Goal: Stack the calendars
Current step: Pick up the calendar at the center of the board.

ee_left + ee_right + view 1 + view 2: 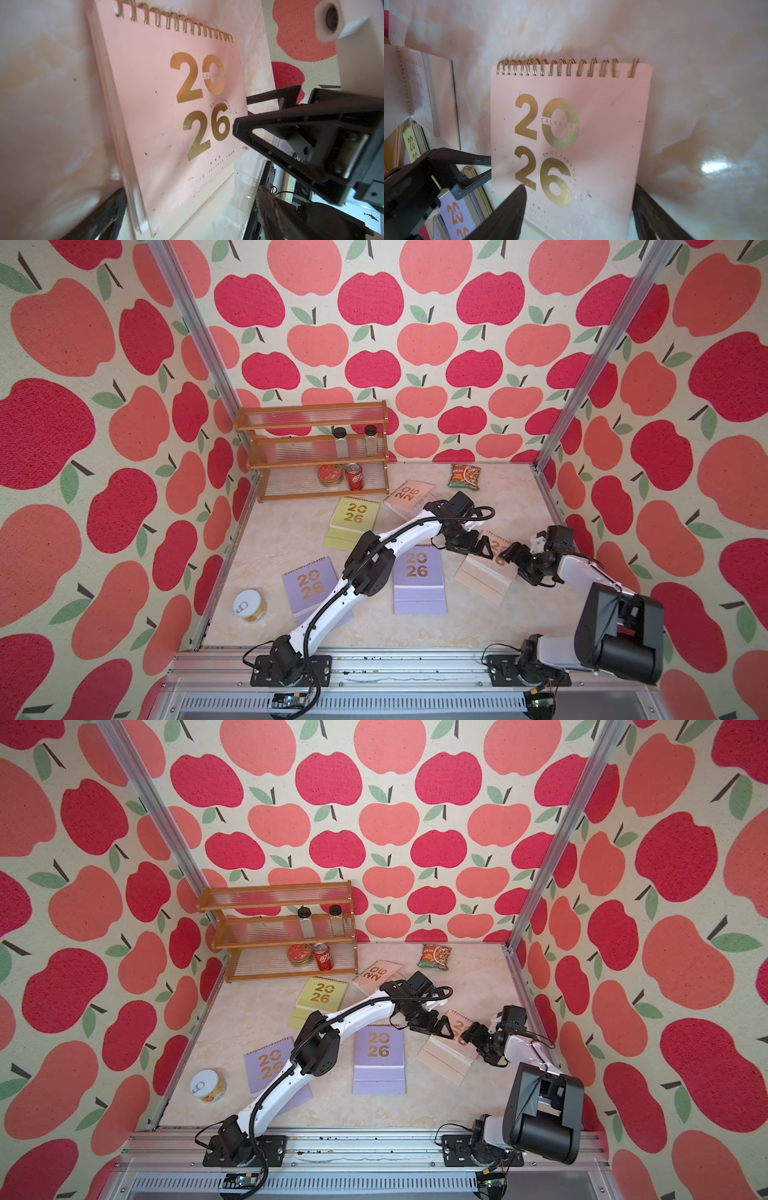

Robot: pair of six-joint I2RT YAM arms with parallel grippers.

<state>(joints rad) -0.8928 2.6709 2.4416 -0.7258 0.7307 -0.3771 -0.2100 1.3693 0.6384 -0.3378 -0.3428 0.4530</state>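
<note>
The left hand (pixel 482 549) is low over the near peach calendar (pixel 484 578), a little right of the centre in both top views, and its fingers stand wide apart. In the left wrist view they are on the two sides of this calendar (pixel 166 104), and I cannot tell if they touch its edges. The right hand (pixel 510 552) faces the same calendar from the right side of the frame, close to the left hand. Its fingers are apart too: in the right wrist view one is over the calendar (pixel 602 124) and the other is just beside its edge. The calendar stands on the worktop (pixel 282 539), turned at an angle, with the spiral toward the upper right. The far peach calendar (pixel 409 494) lies above the centre, near the snack packet (pixel 465 477) and the wooden rack (pixel 316 452). The yellow-green calendar (pixel 354 514) is left of it. One lilac calendar (pixel 417 572) lies at the centre, just beside the near peach calendar. The other lilac calendar (pixel 309 585) is at the lower left, partly under the left arm, near a tin (pixel 249 605).
</note>
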